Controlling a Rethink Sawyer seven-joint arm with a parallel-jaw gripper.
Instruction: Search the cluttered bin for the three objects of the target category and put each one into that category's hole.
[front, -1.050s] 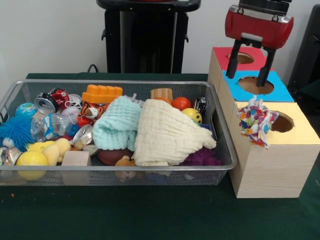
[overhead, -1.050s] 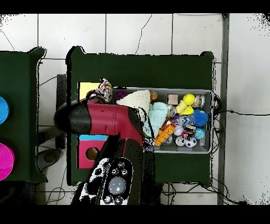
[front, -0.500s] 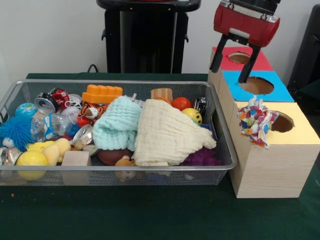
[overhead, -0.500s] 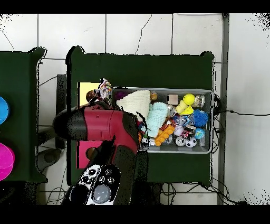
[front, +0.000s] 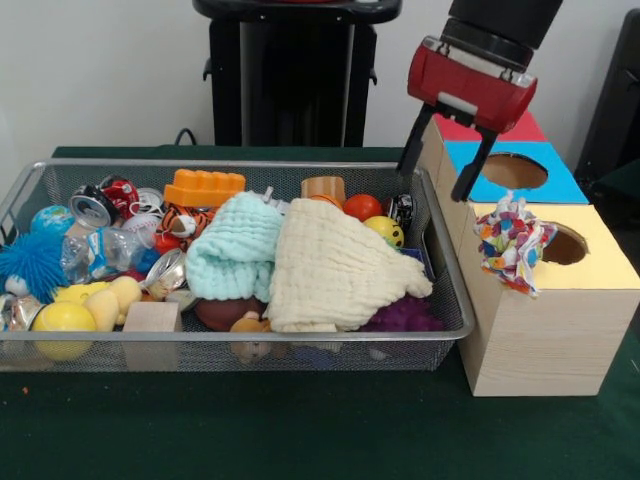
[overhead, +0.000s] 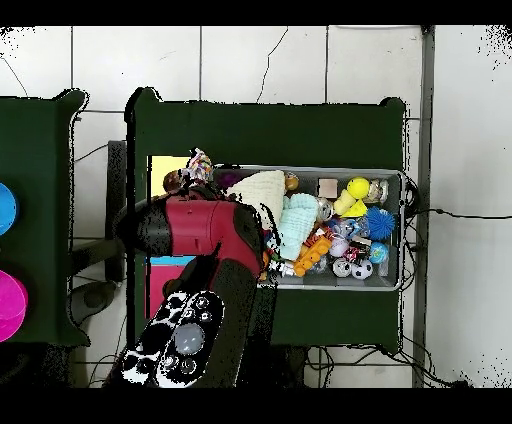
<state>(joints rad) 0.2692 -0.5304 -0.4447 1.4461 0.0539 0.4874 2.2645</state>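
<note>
My gripper (front: 433, 183) hangs open and empty over the gap between the wire bin's (front: 230, 342) right end and the wooden box, its red body (front: 470, 85) tilted. The box top has a red hole (front: 480, 116), a blue hole (front: 515, 170) and a yellow hole (front: 565, 245). A multicoloured cloth (front: 512, 243) lies draped over the yellow section's edge beside its hole. In the bin a mint cloth (front: 235, 245) and a cream cloth (front: 335, 265) lie on top of the clutter. In the overhead view the arm (overhead: 205, 230) hides the gripper and most of the box.
The bin also holds an orange brick (front: 204, 187), crushed cans (front: 95, 205), a blue spiky ball (front: 35, 262), a yellow ball (front: 63, 320), a wooden block (front: 152, 318) and small balls (front: 362, 207). Overhead, the bin (overhead: 402, 230) lies right of the arm.
The gripper has swung from above the red and blue holes leftward and down to the bin's right end, tilting as it went. It stayed open. Cloths have not moved.
</note>
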